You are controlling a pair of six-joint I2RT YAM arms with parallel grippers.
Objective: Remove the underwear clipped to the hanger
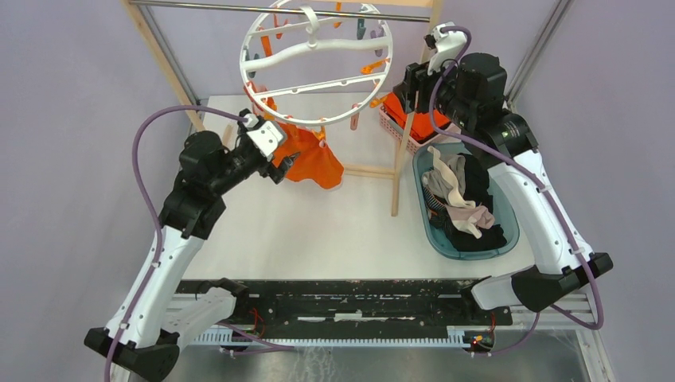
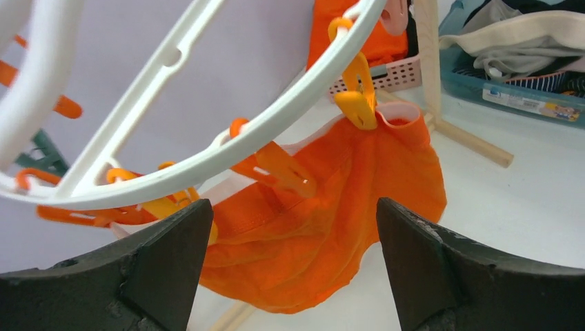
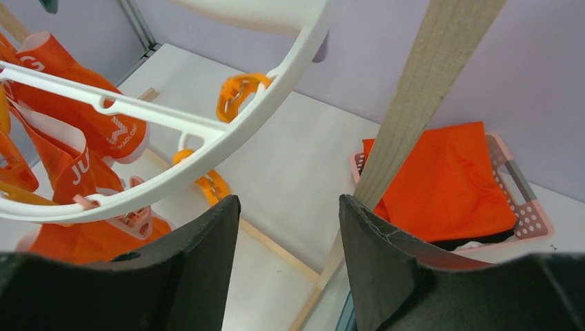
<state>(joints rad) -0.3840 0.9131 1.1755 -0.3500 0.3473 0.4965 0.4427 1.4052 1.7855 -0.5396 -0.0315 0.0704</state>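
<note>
The hanger (image 1: pixel 316 67), a white ring with spokes and orange pegs, hangs from a metal bar at the back. One bright orange underwear (image 1: pixel 312 157) with white trim stays clipped to its near rim by orange pegs (image 2: pixel 359 93). My left gripper (image 1: pixel 281 169) is open just left of this garment. In the left wrist view the orange underwear (image 2: pixel 331 227) hangs beyond the gap, with nothing between the fingers (image 2: pixel 165 255). My right gripper (image 1: pixel 412 81) is open and empty, high beside the hanger's right rim (image 3: pixel 227 138) and the wooden post (image 3: pixel 421 103).
A blue basin (image 1: pixel 426 215) at the right holds a beige garment (image 1: pixel 450 179) and a black one (image 1: pixel 480 187). Behind it a pink basket (image 3: pixel 534 214) holds a folded orange cloth (image 3: pixel 448 179). The wooden frame's foot (image 1: pixel 370 170) lies across the table.
</note>
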